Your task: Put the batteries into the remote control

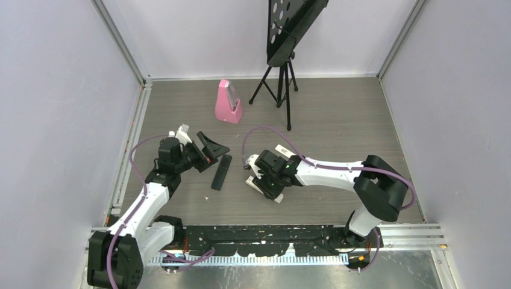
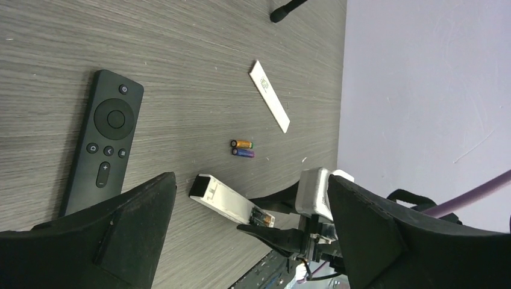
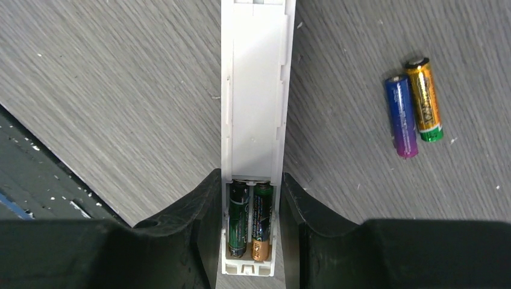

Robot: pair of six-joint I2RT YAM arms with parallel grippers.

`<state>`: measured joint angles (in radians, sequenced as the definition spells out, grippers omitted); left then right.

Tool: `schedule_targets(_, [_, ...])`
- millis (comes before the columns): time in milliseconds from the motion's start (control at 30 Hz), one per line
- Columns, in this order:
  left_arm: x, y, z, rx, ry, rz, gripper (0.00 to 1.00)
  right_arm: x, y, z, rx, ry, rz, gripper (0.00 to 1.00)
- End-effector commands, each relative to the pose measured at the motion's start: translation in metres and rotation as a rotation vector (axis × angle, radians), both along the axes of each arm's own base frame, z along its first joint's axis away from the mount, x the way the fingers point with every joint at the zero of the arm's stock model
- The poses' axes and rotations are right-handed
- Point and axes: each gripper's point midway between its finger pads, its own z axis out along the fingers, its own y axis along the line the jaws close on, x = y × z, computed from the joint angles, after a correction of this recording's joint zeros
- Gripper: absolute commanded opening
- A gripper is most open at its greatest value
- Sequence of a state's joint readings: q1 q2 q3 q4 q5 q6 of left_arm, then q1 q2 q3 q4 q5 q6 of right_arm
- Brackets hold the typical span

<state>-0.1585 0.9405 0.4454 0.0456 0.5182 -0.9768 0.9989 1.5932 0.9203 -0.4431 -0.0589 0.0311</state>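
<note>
Black remote control (image 2: pixel 99 141), white remote (image 3: pixel 256 90)

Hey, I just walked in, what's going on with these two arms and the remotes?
The right gripper is closed on the sides of a white remote lying back-up, its bay open with two batteries seated inside. A purple-blue battery and a gold battery lie loose side by side on the table, and a white cover strip lies apart. The left gripper is open and empty near the black remote, which lies buttons-up.
</note>
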Motion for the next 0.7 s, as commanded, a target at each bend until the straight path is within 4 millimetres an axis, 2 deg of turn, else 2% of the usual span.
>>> schedule_targets(0, [0.004,-0.004,0.018,0.014,-0.062,-0.05,1.0,0.014,0.015,0.007,0.004,-0.038,0.05,0.01])
schedule_targets(100, [0.004,-0.003,0.019,0.023,-0.066,-0.054,1.0,0.018,0.013,0.004,-0.02,-0.045,0.038,0.11])
schedule_targets(233, [0.005,-0.003,0.019,0.033,-0.075,-0.058,1.0,0.022,0.012,0.012,-0.022,-0.064,0.006,0.44])
schedule_targets(300, [0.006,-0.003,0.02,0.036,-0.078,-0.06,1.0,0.023,0.013,0.022,-0.007,-0.072,0.002,0.53])
schedule_targets(400, [0.008,-0.002,0.021,0.053,-0.086,-0.065,1.0,0.021,0.013,0.042,0.02,-0.082,0.004,0.6])
schedule_targets(500, [0.009,0.0,0.021,0.086,-0.089,-0.067,1.0,0.022,0.015,0.066,0.067,-0.102,-0.02,0.62])
schedule_targets(567, [0.01,0.002,0.023,0.101,-0.098,-0.063,1.0,0.038,0.006,0.079,0.067,-0.166,-0.091,0.63])
schedule_targets(667, [0.012,0.003,0.025,0.112,-0.113,-0.062,1.0,0.072,-0.016,0.089,0.062,-0.217,-0.249,0.63])
